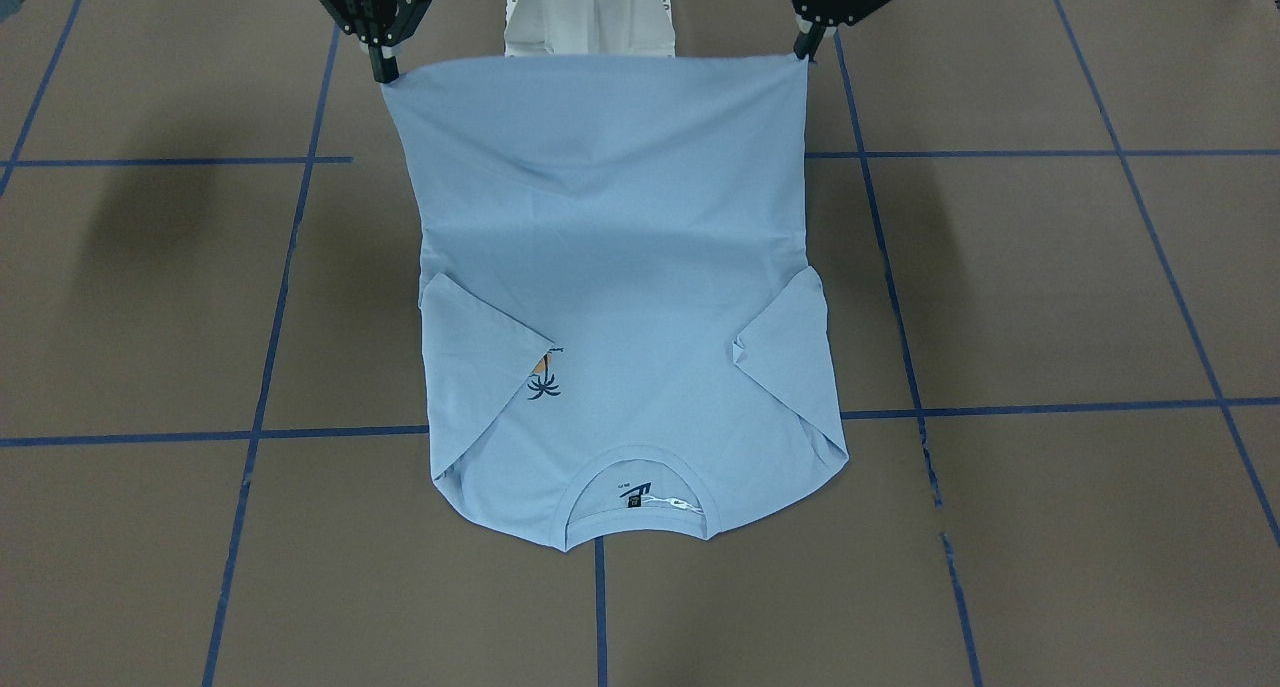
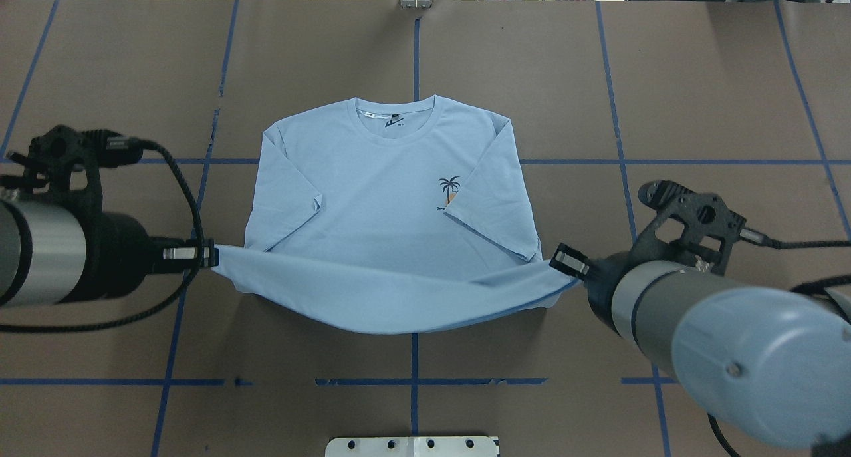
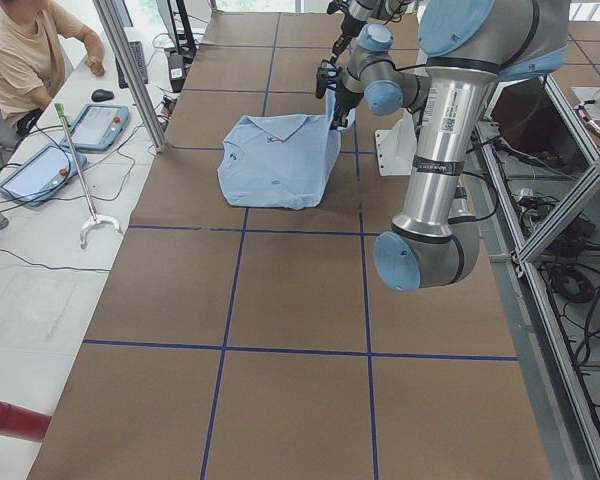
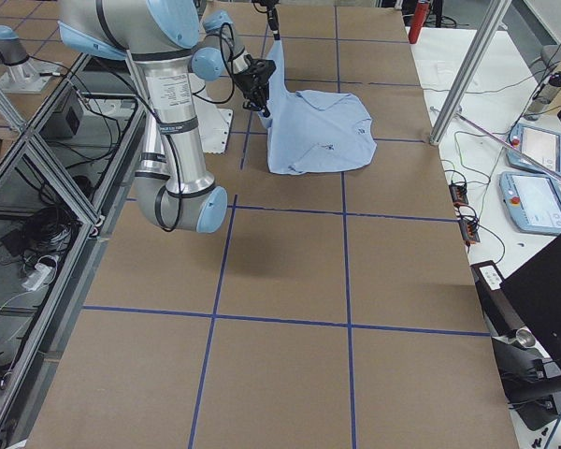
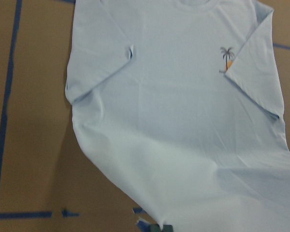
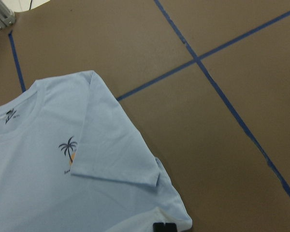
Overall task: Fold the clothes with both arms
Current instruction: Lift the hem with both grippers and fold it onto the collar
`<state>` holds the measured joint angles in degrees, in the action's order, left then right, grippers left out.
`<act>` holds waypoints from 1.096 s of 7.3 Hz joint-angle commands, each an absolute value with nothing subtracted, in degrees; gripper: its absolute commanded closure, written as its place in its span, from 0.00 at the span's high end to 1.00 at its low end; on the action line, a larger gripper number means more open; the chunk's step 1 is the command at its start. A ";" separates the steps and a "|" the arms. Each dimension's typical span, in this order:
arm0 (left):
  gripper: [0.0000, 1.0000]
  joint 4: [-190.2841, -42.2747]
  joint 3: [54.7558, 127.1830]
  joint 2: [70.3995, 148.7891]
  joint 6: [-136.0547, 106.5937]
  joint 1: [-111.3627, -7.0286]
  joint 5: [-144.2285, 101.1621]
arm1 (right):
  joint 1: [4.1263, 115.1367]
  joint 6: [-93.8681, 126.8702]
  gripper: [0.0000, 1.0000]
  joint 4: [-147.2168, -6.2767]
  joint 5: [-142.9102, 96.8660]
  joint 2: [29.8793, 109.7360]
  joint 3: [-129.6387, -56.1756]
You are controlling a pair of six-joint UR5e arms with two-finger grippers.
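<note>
The light blue T-shirt (image 2: 379, 204) lies face up in the middle of the table, both sleeves folded in over the body, the palm print (image 2: 450, 189) partly covered by one sleeve. Its collar (image 2: 397, 114) points away from the robot. My left gripper (image 2: 211, 255) is shut on one bottom hem corner and my right gripper (image 2: 560, 261) is shut on the other. Both hold the hem lifted and stretched above the table (image 2: 698, 98), so the lower half hangs as a sheet (image 1: 600, 157). In the front-facing view the left gripper (image 1: 803, 47) and the right gripper (image 1: 385, 70) pinch the raised corners.
The brown table carries a grid of blue tape lines (image 2: 618, 161). The white pedestal base (image 1: 588, 17) stands behind the lifted hem. An operator (image 3: 25, 50) sits at a side bench with tablets (image 3: 98, 125) beyond the table's far edge. A red cylinder (image 3: 15, 420) lies off the table.
</note>
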<state>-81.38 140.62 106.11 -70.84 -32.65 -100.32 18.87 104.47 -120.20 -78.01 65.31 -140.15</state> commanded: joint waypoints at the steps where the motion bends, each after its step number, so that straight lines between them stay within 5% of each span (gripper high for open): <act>1: 0.00 -81.56 130.04 110.46 -62.95 -40.84 -101.51 | 30.63 97.93 0.00 -115.71 -82.96 59.17 -127.15; 3: 0.00 -84.78 118.10 116.34 -60.57 -43.76 -101.34 | 35.40 94.50 0.00 -96.95 -83.23 58.71 -110.82; 8: 0.00 -110.00 82.59 124.35 -59.33 -46.41 -96.61 | 38.94 91.76 0.00 -78.17 -84.29 45.54 -76.86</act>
<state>-105.54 91.33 121.81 -59.38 -46.39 -98.82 38.72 91.96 -83.39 -84.33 47.32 -83.86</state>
